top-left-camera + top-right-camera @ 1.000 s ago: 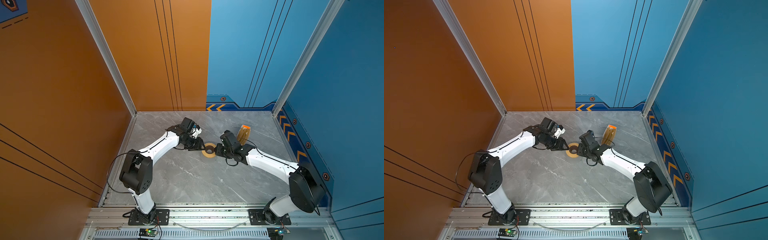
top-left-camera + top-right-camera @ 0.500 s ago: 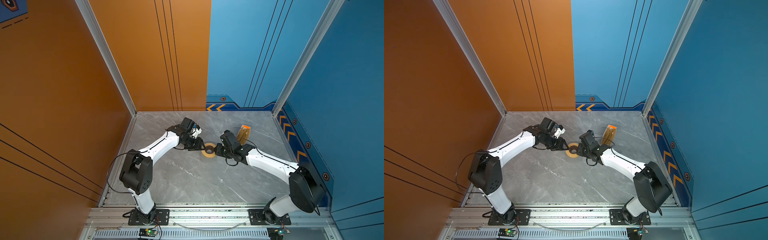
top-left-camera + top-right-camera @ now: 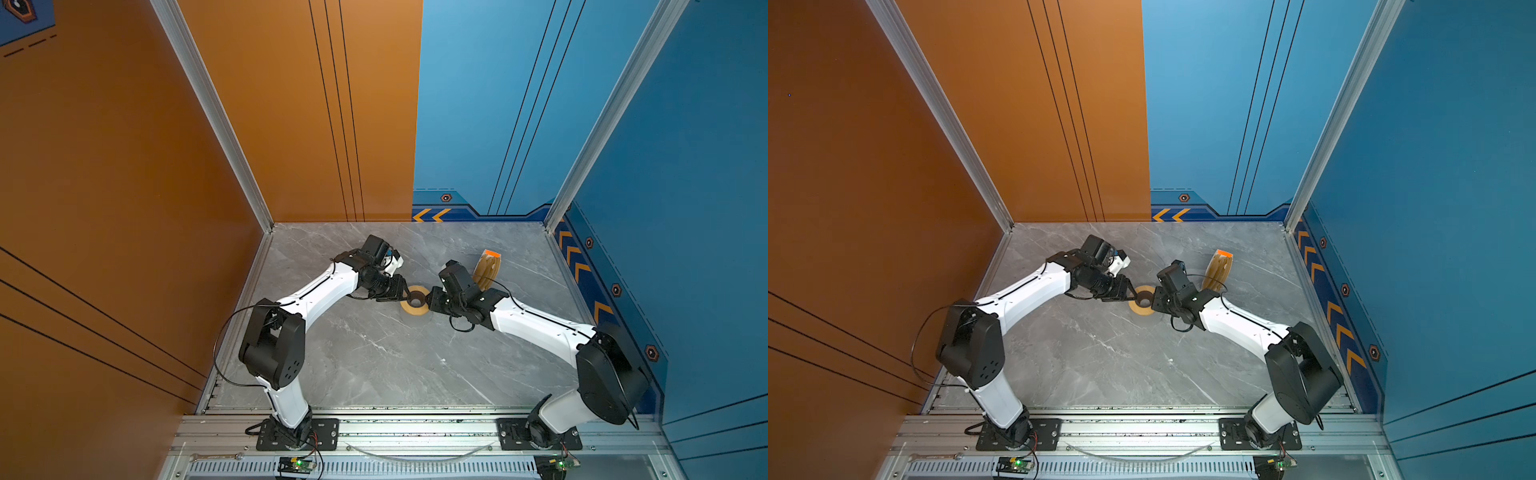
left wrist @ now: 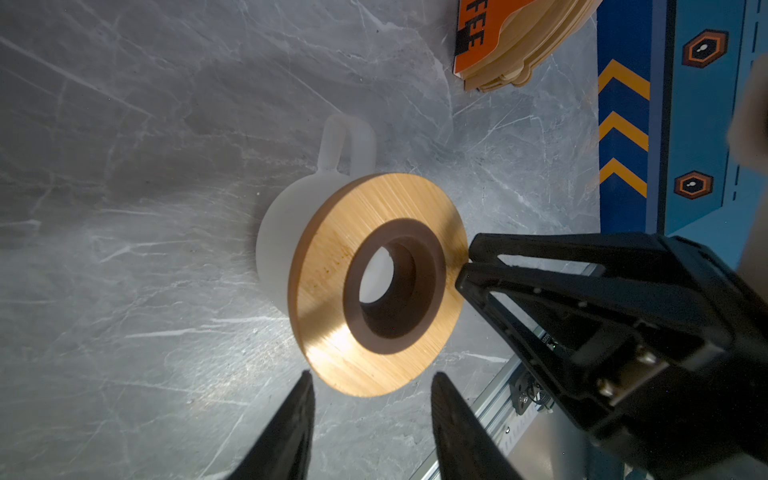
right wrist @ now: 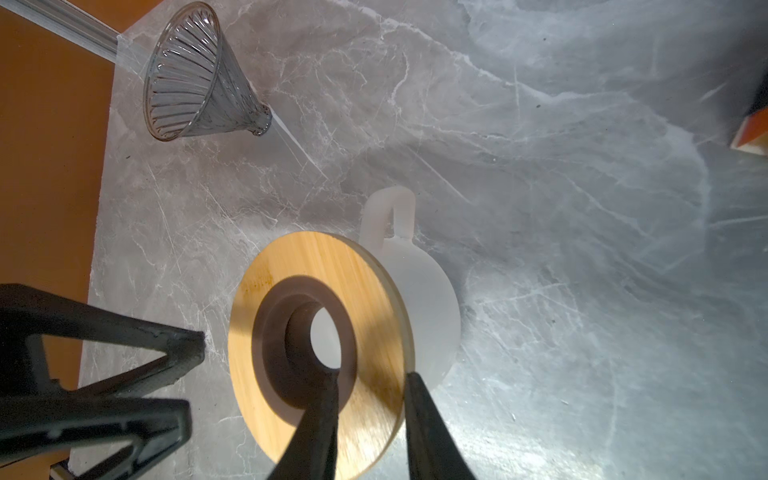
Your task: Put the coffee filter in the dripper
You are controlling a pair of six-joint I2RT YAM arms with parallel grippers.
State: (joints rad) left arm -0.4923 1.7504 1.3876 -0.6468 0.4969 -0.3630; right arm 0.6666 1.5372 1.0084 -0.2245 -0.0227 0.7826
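The dripper (image 5: 187,79), a smoky ribbed see-through cone, lies on its side near the orange wall. It shows only in the right wrist view. No single coffee filter shows in any view. My left gripper (image 4: 370,376) (image 3: 409,294) is open and empty, its tips just short of a wooden ring (image 4: 332,266) (image 3: 413,311). From the opposite side my right gripper (image 5: 371,374) (image 3: 430,299) stands narrowly open at that ring's rim. Bare wood shows between its fingers, and it holds the ring by its rim.
The wooden ring (image 5: 365,299), with its dark centre hole, sits on a translucent white jug (image 5: 432,307) whose handle points away from the grippers. A bundle of tan filters with an orange strip (image 3: 488,268) (image 4: 519,41) lies behind the right arm. Walls close in the grey marbled table (image 3: 374,357).
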